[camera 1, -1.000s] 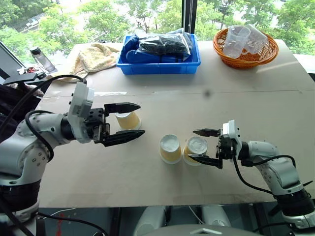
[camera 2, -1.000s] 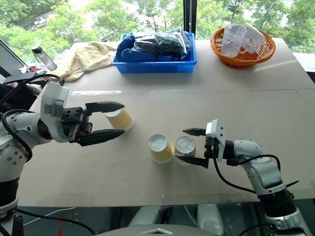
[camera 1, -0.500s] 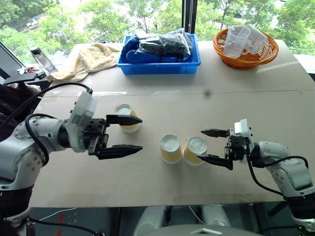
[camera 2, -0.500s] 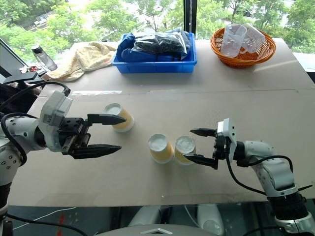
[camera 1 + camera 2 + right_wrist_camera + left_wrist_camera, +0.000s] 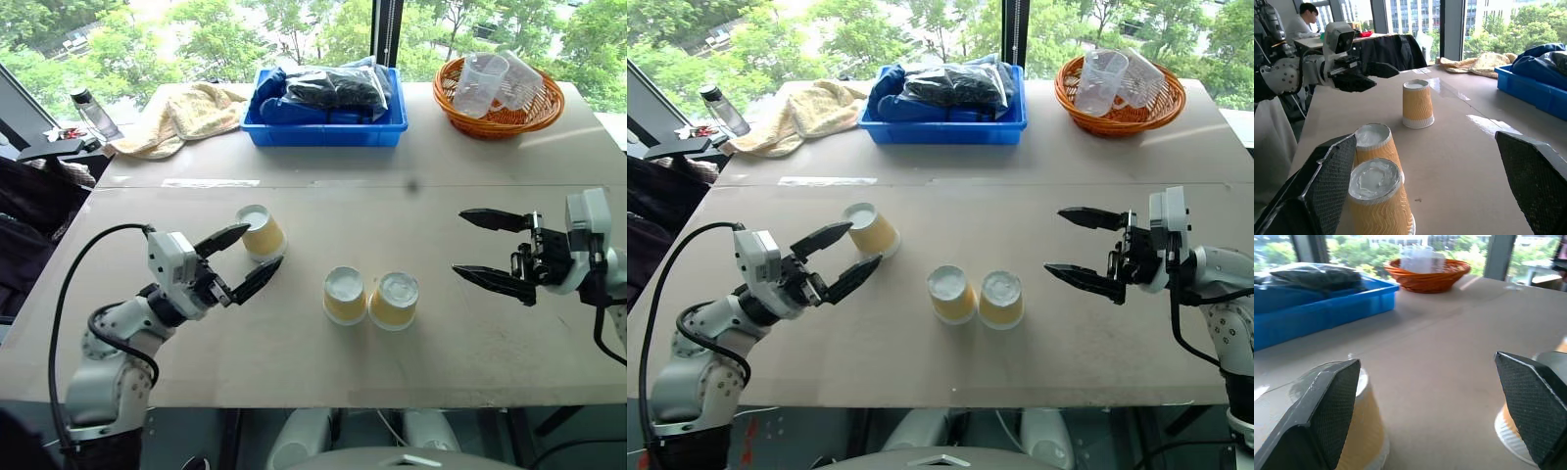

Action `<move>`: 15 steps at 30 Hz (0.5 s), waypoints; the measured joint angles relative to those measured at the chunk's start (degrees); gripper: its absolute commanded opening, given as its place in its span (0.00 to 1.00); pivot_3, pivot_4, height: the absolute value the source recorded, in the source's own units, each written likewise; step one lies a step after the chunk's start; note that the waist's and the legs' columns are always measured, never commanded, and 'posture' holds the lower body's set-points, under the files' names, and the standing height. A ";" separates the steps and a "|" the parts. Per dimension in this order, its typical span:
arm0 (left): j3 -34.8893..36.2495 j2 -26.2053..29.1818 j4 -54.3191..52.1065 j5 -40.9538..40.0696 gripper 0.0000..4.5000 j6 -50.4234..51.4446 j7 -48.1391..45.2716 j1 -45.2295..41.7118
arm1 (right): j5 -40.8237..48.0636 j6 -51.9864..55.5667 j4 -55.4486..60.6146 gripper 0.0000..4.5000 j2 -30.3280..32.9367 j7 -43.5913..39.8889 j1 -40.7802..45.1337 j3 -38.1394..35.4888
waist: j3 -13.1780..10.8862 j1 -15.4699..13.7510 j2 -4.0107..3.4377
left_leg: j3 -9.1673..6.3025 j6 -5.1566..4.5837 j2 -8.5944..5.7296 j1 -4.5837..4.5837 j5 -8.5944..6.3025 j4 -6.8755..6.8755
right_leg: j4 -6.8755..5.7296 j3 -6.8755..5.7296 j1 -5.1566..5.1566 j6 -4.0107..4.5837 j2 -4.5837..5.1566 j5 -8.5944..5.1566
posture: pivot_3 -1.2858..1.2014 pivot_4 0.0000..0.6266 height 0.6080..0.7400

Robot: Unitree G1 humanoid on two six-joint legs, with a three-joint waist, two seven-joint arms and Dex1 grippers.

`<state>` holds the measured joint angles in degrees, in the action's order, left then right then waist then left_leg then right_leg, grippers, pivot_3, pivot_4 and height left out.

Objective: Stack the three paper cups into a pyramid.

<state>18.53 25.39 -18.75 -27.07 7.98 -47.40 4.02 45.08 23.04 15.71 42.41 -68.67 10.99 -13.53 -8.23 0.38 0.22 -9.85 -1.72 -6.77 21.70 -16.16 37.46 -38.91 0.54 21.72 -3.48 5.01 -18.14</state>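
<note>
A wide tan table (image 5: 392,211) stands before windows with green trees behind. At its far edge sit a blue bin (image 5: 328,122) of dark bags, an orange basket (image 5: 505,108) with clear plastic cups, and a crumpled towel (image 5: 186,113). All three paper cups stand upside down on the table: two (image 5: 345,296) (image 5: 394,301) touching at the centre, the third (image 5: 260,232) apart toward the left. The left end effector (image 5: 240,262) is released, spread just beside that third cup. The right end effector (image 5: 485,247) hangs spread wide, empty, well apart from the pair.
</note>
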 measured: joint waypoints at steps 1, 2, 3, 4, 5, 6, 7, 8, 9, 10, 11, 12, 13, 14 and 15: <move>-0.34 -0.96 0.48 1.54 1.00 -1.34 1.67 0.04 | -0.02 -0.05 -0.58 0.99 0.02 -0.23 0.21 0.00 | 0.00 -0.19 0.00 | 0.01 0.00 0.00 0.00 0.00 0.01 | 0.00 0.01 -0.02 -0.02 0.01 0.01 | 0.52 0.24 1.00; -0.82 -1.82 1.06 3.00 1.00 -2.47 3.47 -0.29 | -0.12 -0.06 -1.13 0.99 0.01 -0.53 0.40 0.01 | 0.00 -0.42 0.00 | 0.02 -0.01 -0.01 0.01 0.00 0.05 | 0.01 0.01 -0.03 -0.05 0.01 0.04 | 0.52 0.24 1.00; -1.22 -2.39 1.78 4.07 1.00 -3.23 4.80 -0.95 | -0.14 -0.06 -1.28 0.99 0.01 -0.67 0.65 0.02 | 0.00 -0.69 0.00 | 0.02 -0.01 -0.01 0.02 0.00 0.09 | 0.01 0.02 -0.03 -0.07 0.01 0.06 | 0.52 0.24 1.00; -1.35 -2.52 2.03 4.55 1.00 -3.50 5.42 -1.33 | -0.14 -0.06 -1.28 0.99 0.01 -0.75 0.84 0.03 | 0.00 -0.82 0.01 | 0.02 -0.01 -0.01 0.03 0.00 0.10 | 0.01 0.02 -0.03 -0.08 0.01 0.06 | 0.52 0.24 1.00; -1.63 -2.58 2.49 5.28 1.00 -4.03 6.39 -1.94 | -0.14 -0.06 -1.28 0.99 0.02 -0.85 1.04 0.04 | 0.00 -1.03 0.01 | 0.02 -0.01 -0.01 0.02 0.00 0.10 | 0.02 0.02 -0.03 -0.08 0.01 0.06 | 0.52 0.24 1.00; -1.97 -2.76 3.11 5.82 1.00 -4.53 7.19 -2.67 | -0.15 -0.06 -1.28 0.99 0.01 -0.93 1.12 0.05 | 0.00 -1.10 0.01 | 0.02 -0.01 -0.01 0.02 0.00 0.10 | 0.02 0.02 -0.03 -0.08 0.01 0.07 | 0.52 0.24 1.00; -2.51 -3.20 4.11 6.66 1.00 -4.86 8.18 -3.82 | -0.19 -0.06 -1.28 0.99 0.01 -0.97 1.20 0.12 | 0.00 -1.16 0.01 | 0.02 -0.01 -0.01 0.03 0.00 0.11 | 0.01 0.01 -0.03 -0.08 0.01 0.07 | 0.52 0.24 1.00; -3.08 -3.41 4.88 7.08 1.00 -5.07 8.95 -4.48 | -0.24 -0.06 -1.28 0.99 0.01 -1.00 1.24 0.14 | 0.00 -1.20 0.01 | 0.01 -0.01 -0.01 0.03 0.00 0.11 | 0.02 0.00 -0.03 -0.08 0.01 0.07 | 0.52 0.24 1.00; -3.66 -3.64 5.96 7.57 1.00 -5.21 9.46 -5.18 | -0.30 -0.06 -1.28 0.99 0.01 -1.02 1.24 0.14 | 0.00 -1.18 0.01 | 0.02 -0.01 -0.01 0.03 0.00 0.11 | 0.02 0.02 -0.03 -0.08 0.01 0.07 | 0.52 0.24 1.00; -4.01 -3.85 7.06 7.92 1.00 -5.23 10.20 -5.91 | -0.38 -0.06 -1.29 0.99 0.01 -1.02 1.21 0.14 | 0.00 -1.18 0.01 | 0.02 -0.01 -0.01 0.03 0.00 0.11 | 0.02 0.01 -0.03 -0.08 0.01 0.07 | 0.52 0.24 1.00; -4.38 -4.11 8.09 8.13 1.00 -5.24 10.89 -6.69 | -0.42 -0.06 -1.29 0.99 0.01 -1.02 1.22 0.15 | -0.01 -1.18 0.01 | 0.02 -0.01 -0.01 0.03 0.00 0.11 | 0.01 0.01 -0.02 -0.08 0.01 0.07 | 0.52 0.24 1.00; -4.94 -4.44 9.18 8.53 1.00 -5.24 11.65 -7.49 | -0.46 -0.06 -1.27 0.99 0.01 -1.01 1.17 0.14 | -0.01 -1.17 0.02 | 0.02 -0.01 -0.01 0.03 0.00 0.11 | 0.02 0.01 -0.02 -0.08 0.01 0.07 | 0.52 0.24 1.00; -5.33 -4.51 9.75 8.89 1.00 -5.22 11.99 -7.95 | -0.51 -0.06 -1.27 0.99 0.00 -1.01 1.16 0.16 | -0.01 -1.15 0.01 | 0.02 -0.01 -0.01 0.03 0.00 0.11 | 0.01 0.01 -0.02 -0.08 0.01 0.07 | 0.52 0.24 1.00; -5.89 -4.61 10.86 9.23 1.00 -5.29 12.55 -8.70 | -0.58 -0.06 -1.18 0.99 0.00 -0.98 1.06 0.13 | -0.01 -1.10 0.02 | 0.02 -0.01 -0.01 0.03 0.00 0.11 | 0.01 0.02 -0.02 -0.08 0.01 0.07 | 0.52 0.24 1.00; -6.13 -4.65 11.97 9.78 1.00 -5.38 13.15 -9.37 | -0.60 -0.07 -1.03 0.99 0.00 -0.94 0.80 0.11 | -0.01 -1.08 0.02 | 0.02 -0.01 -0.01 0.03 0.00 0.11 | 0.01 0.02 -0.02 -0.08 0.00 0.07 | 0.52 0.24 1.00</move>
<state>12.39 20.74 -6.77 -17.28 2.60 -34.25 -5.35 44.48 22.97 14.68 42.41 -69.61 11.79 -13.42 -8.24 -0.70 0.24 -9.83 -1.72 -6.78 21.73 -16.17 37.58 -38.91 0.56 21.70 -3.56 5.02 -18.07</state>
